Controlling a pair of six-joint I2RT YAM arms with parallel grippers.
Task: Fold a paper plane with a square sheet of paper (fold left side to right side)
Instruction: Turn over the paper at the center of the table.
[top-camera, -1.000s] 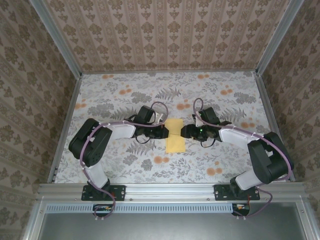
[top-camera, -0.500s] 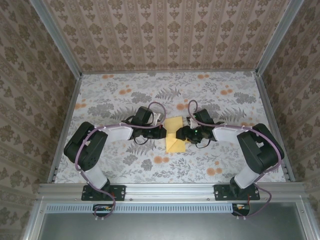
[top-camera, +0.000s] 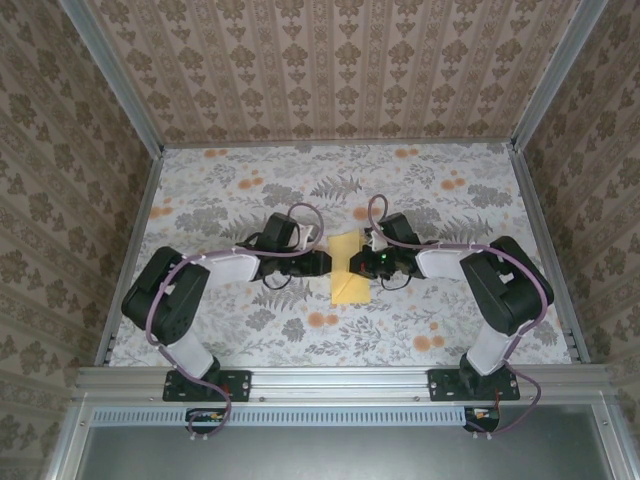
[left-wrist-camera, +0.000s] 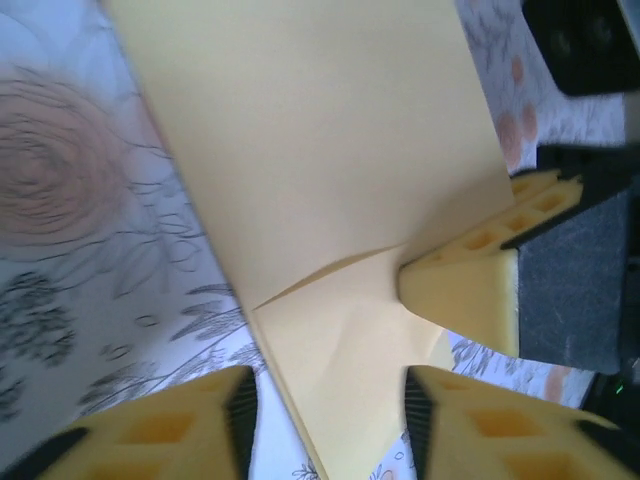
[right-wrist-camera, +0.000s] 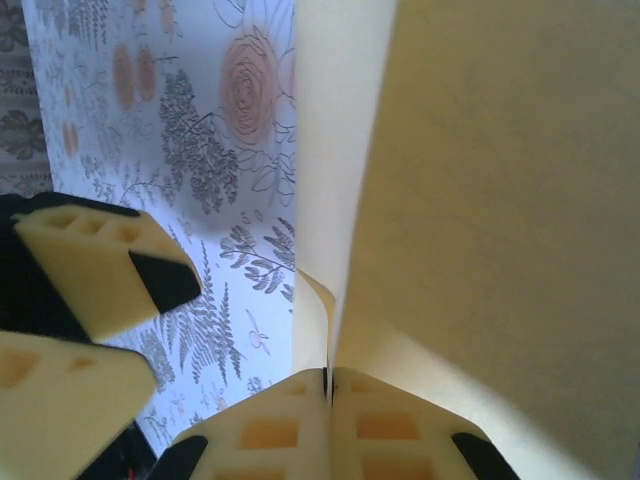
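Paper: I see the thin yellow square sheet of paper (top-camera: 349, 270), partly folded, on the floral tablecloth (top-camera: 240, 190) between both arms.
Right gripper (right-wrist-camera: 328, 385): clamped on the sheet's raised edge.
Left gripper (left-wrist-camera: 325, 400): jaws apart, holding nothing.

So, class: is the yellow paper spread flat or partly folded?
Partly folded: the yellow paper shows a crease, and the shut right tool pinches a raised flap.

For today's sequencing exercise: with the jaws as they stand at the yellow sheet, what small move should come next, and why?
Probably the right gripper should draw its pinched edge of the yellow sheet rightward and down. Its jaws are shut on the raised flap, while the left gripper has its jaws open around the paper.
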